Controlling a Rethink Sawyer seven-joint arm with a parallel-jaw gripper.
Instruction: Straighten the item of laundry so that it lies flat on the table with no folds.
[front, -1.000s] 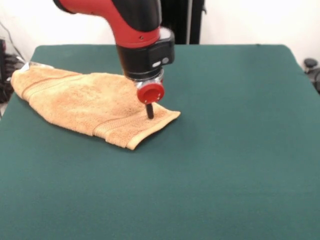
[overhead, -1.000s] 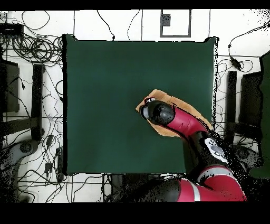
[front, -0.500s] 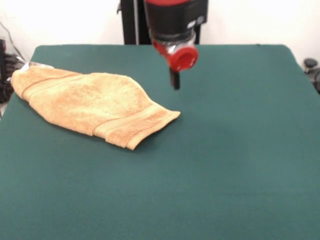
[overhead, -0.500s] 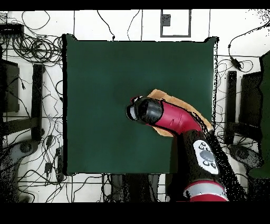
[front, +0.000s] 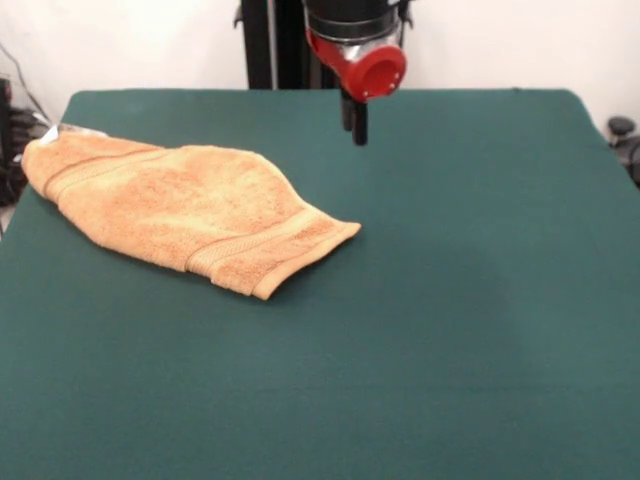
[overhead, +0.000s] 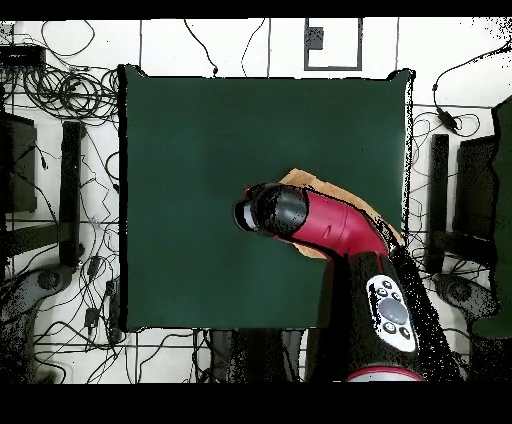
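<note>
One towel (front: 180, 210) on the table (front: 450, 330), front view: orange-tan terry, looped nap, lying in a rough teardrop shape on the left half. Narrow end at the far left edge, widening to a slanted edge near the middle. A woven border band crosses each end. It is doubled over, with a folded edge along its near side. A bit of white shows at its far left tip, too small to make out. Table top is dark green, felt-like, matte. Gripper (front: 355, 125) hangs in the air above the far middle, well apart from the towel, empty. Red round cap above two short black fingers (front: 359, 122) set close together, nothing between them. Arm is cut off at the top edge.

Overhead view: the red and black arm covers most of the towel (overhead: 305, 181); only tan slivers show past it, right of centre. Fingers are hidden under the wrist here.
</note>
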